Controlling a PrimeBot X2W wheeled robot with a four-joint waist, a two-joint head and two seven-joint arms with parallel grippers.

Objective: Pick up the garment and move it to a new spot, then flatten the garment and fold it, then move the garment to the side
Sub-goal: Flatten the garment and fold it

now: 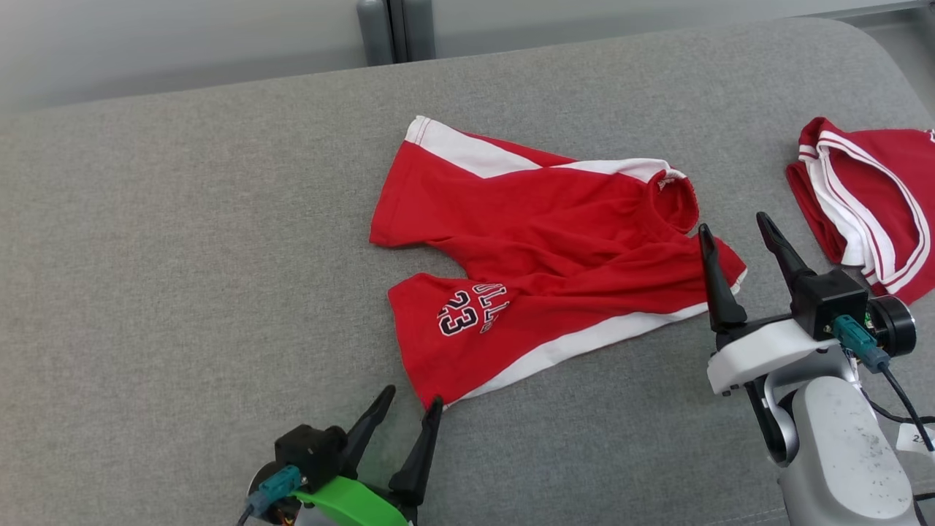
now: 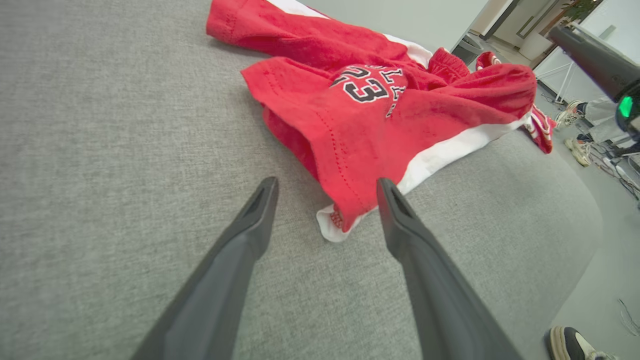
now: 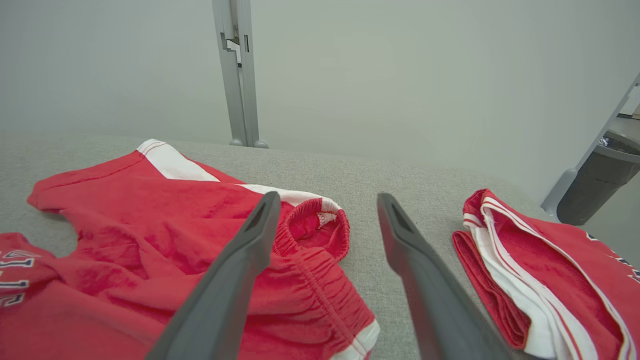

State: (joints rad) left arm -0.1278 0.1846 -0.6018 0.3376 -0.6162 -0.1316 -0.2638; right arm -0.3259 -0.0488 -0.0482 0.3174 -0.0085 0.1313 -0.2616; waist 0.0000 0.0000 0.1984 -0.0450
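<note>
The garment (image 1: pixel 540 256) is a pair of red shorts with white side stripes and a "23" print, lying rumpled and partly spread on the grey cushion (image 1: pixel 182 256). Its waistband points right, its two legs left. My left gripper (image 1: pixel 413 405) is open just below the near leg's hem corner (image 2: pixel 345 220), which lies between the fingers' lines. My right gripper (image 1: pixel 734 226) is open above the waistband end (image 3: pixel 315 235), holding nothing.
A second red and white garment (image 1: pixel 869 204) lies folded at the cushion's right edge, close to my right arm. A grey post (image 3: pixel 237 75) and pale wall stand behind. A dark bin (image 3: pixel 597 185) and a person's shoes (image 2: pixel 575 345) are on the floor to the right.
</note>
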